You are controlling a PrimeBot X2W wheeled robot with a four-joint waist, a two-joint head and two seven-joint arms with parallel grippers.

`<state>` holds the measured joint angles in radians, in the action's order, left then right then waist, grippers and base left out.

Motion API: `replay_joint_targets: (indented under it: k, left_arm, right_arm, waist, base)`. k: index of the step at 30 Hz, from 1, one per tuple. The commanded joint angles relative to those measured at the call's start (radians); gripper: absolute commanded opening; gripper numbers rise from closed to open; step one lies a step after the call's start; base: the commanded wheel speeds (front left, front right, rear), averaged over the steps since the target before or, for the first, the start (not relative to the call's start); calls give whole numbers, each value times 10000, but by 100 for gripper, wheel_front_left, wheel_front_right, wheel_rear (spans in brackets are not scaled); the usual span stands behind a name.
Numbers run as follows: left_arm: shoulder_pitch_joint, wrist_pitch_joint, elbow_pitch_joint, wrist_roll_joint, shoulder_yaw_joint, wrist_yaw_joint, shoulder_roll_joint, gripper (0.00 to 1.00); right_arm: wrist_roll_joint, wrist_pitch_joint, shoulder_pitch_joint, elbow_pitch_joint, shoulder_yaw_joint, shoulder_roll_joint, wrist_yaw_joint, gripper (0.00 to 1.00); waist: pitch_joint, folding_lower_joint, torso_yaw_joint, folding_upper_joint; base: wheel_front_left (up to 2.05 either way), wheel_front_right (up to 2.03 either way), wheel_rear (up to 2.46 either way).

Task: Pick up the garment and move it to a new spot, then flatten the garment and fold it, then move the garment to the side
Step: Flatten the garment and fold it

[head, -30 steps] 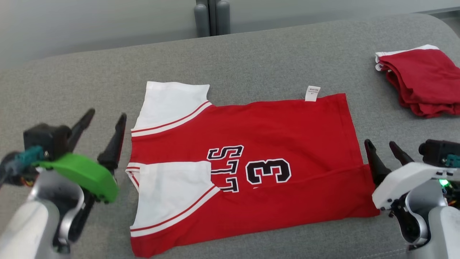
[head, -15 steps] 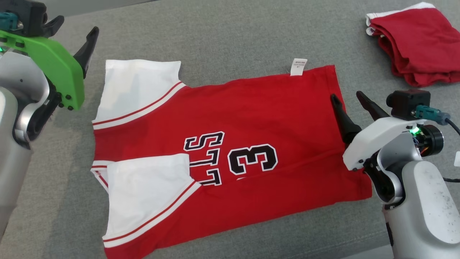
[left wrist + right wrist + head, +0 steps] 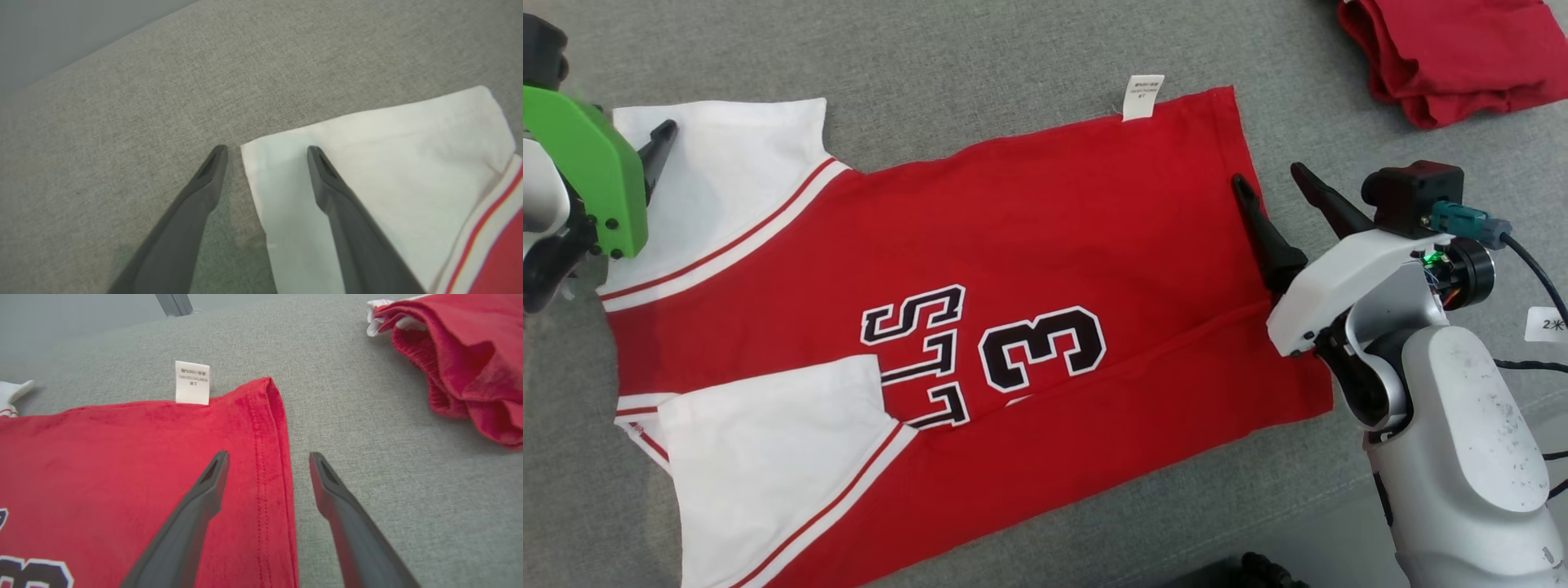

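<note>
The garment, a red jersey with white sleeves and a black "3", lies flat on the grey cushion. My left gripper is open and straddles the far corner of the upper white sleeve, one fingertip over the cushion and the other over the sleeve. In the head view its green cover hides all but one finger. At the jersey's right side my right gripper is open and empty. It straddles the stitched hem below the white tag.
A pile of folded red cloth lies at the far right, also in the right wrist view. The cushion's front edge runs past my right arm, with a white label and cables beyond it.
The head camera has tilted down and closer. Both arms have reached forward: the left gripper to the far sleeve corner, the right gripper up along the hem. Both stay open.
</note>
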<state>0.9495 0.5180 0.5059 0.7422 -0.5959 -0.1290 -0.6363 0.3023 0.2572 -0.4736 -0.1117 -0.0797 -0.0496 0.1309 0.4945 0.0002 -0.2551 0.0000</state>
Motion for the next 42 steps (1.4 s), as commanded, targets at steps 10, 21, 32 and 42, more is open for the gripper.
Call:
replay_joint_targets:
  k: [10,21,32,42]
  left_arm:
    - [187,709,320,587,-456,-25,-81,99]
    - [160,377,-310,780,-665,-22,-129,0]
    - [107,-1365,-561,708,-407,32,331,0]
    - [-47,-1738,-1214,853,-523,10,463,0]
  right_arm:
    - [137,-211,-309,-266,-25,-33,-8,100]
    - [-26,-221,-793,-551,51,-137,-8,100]
    - [-499,552,-2231,-1716,-224,-964,-8,100]
    - [87,2029,-3651,-3358,-1722,-2073,-8,100]
  waist:
    - [284,-2,-203,0]
    - [82,-2,-3,0]
    - [-177,-2,626,0]
    - [-45,-2,1312,0]
  base:
    - [0,0,0]
    - [0,0,0]
    - [0,0,0]
    - [0,0,0]
